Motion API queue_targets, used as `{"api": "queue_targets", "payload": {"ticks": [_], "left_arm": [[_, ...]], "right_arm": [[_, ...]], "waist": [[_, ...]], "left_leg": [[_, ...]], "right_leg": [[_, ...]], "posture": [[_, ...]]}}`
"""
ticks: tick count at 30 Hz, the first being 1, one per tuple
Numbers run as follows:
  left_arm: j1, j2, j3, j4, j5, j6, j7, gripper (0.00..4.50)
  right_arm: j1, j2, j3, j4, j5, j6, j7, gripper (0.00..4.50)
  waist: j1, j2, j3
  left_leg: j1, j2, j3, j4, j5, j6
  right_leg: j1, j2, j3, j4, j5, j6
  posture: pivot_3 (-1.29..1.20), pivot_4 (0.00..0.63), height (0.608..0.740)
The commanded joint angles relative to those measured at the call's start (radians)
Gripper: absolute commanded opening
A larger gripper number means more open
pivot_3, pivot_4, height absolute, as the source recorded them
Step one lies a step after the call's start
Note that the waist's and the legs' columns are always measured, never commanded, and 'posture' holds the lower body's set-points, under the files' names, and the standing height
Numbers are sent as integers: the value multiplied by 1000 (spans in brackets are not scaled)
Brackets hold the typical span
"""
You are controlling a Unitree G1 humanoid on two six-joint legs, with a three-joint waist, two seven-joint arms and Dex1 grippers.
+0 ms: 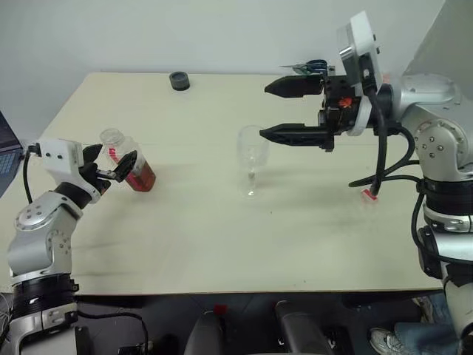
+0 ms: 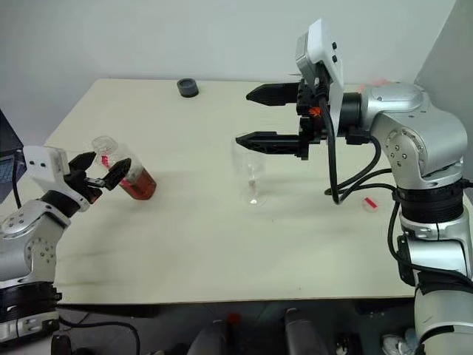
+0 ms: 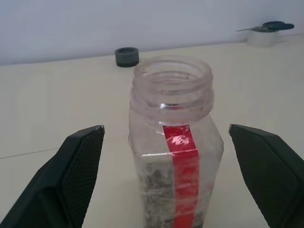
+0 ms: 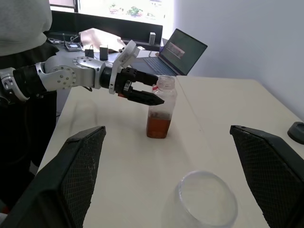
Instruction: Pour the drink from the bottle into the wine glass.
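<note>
Clear, uncapped bottle (image 1: 127,164) upright on pale desk (image 1: 222,244), well to the left of the wine glass (image 1: 252,159). Reddish-brown drink (image 1: 140,177) filling only its bottom part. Vertical red label strip (image 3: 182,178) down one face, writing too small to read. Left gripper (image 1: 111,164) around the bottle, jaws wide, fingers not touching it. Right gripper (image 1: 275,111) hovering just above and right of the empty glass, jaws wide. Dark round cap (image 1: 179,80) far behind the glass, near the desk's back edge.

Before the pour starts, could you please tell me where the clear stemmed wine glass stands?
The clear stemmed wine glass stands upright mid-table, just below the open right gripper and apart from the small clear plastic bottle.
</note>
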Motion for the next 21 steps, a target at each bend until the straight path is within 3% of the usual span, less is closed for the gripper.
{"api": "queue_targets", "payload": {"ticks": [1, 10, 21], "left_arm": [[-54, -8, -13, 30, 26, -53, 11, 4500], [-102, -56, -55, 87, 65, -82, 38, 4500], [-44, -78, -25, 21, 49, -84, 80, 4500]], "right_arm": [[-29, 2, -5, -8, -13, -31, 9, 4468], [-31, 13, 3, -5, -39, -52, 3, 4468], [-19, 17, 7, -2, -69, -67, 0, 4468]], "waist": [[1, 0, 0], [1, 0, 0], [1, 0, 0]], "left_leg": [[0, 0, 0, 0, 0, 0], [0, 0, -1, 0, 0, 0], [0, 0, -2, 0, 0, 0]], "right_leg": [[0, 0, 0, 0, 1, -1], [0, 0, -1, 0, 1, -2], [0, 0, -1, 1, 1, -2]], "posture": [[0, 150, 740], [0, 150, 740], [0, 150, 740]]}}
